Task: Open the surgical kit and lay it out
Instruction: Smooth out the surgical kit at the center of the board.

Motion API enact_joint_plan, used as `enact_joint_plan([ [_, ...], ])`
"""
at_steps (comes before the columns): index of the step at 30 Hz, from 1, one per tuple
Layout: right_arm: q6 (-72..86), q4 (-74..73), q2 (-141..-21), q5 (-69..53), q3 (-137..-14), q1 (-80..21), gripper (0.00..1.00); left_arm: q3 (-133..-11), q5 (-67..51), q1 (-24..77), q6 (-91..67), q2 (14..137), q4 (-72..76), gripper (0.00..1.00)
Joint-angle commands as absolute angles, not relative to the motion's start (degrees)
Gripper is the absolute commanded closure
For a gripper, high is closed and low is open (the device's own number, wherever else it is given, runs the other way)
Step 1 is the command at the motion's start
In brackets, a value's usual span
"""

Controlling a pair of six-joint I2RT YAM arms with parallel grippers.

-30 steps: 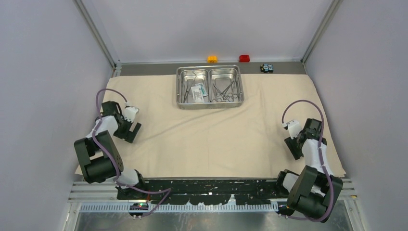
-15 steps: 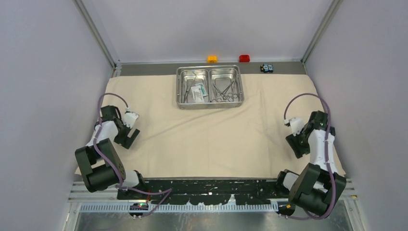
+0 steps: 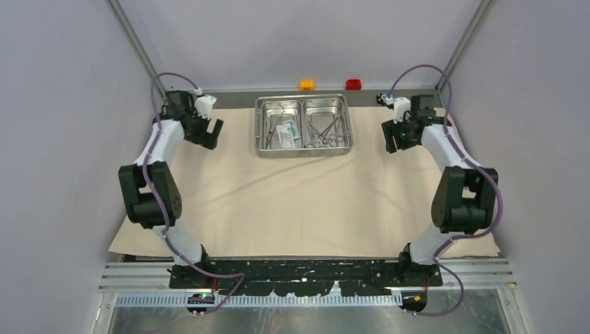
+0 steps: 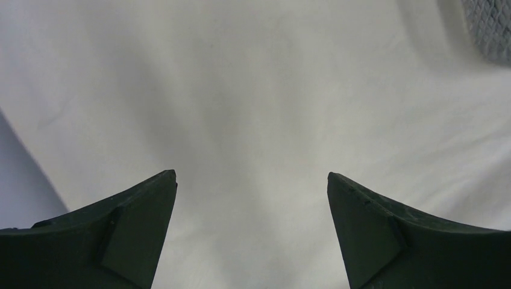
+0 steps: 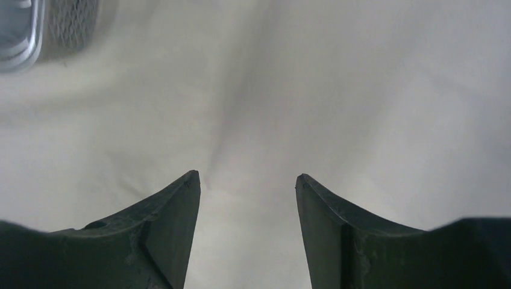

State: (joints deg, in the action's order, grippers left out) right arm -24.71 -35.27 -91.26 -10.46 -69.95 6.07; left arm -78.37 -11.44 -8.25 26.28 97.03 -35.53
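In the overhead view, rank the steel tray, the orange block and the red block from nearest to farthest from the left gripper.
1. Steel tray, just right of the left gripper.
2. Orange block, at the far edge behind the tray.
3. Red block, farther right along that edge.

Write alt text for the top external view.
A two-compartment steel tray of instruments sits at the far middle of a beige cloth. The left gripper and right gripper hover open on either side of it, holding nothing.

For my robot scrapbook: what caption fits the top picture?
The left gripper and right gripper flank the steel tray on beige cloth.
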Motion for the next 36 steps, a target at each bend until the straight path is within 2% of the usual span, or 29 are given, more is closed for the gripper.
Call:
enact_joint_plan([
  [1, -14.8, -24.2, -102.5, -5.4, -80.5, 0.6, 0.36, -88.9, -7.8, -2.6, 18.1, 109.5, -34.7, 0.02],
  [6, -11.4, -24.3, -115.6, -4.9, -92.0, 0.0, 0.38, -101.1, -6.1, -1.8, 15.4, 121.3, -38.3, 0.03],
  [12, -10.9, -27.3, -123.5, -5.2, -99.5, -2.0, 0.39, -107.0, -2.5, -1.8, 15.5, 129.4, -40.6, 0.03],
  [22, -13.2, -28.4, -120.1, -6.2, -96.3, -2.0, 0.38, -114.3, 5.4, -2.4, 17.2, 137.5, -46.1, 0.09],
  [32, -14.4, -30.7, -118.4, -5.9, -94.8, -2.0, 0.38, -120.4, 6.6, -6.5, 18.0, 143.8, -49.8, 0.14],
  [36, -15.1, -33.2, -115.4, -10.2, -92.4, -2.0, 0.38, -121.5, 6.8, -7.5, 18.5, 144.6, -49.9, 0.14],
])
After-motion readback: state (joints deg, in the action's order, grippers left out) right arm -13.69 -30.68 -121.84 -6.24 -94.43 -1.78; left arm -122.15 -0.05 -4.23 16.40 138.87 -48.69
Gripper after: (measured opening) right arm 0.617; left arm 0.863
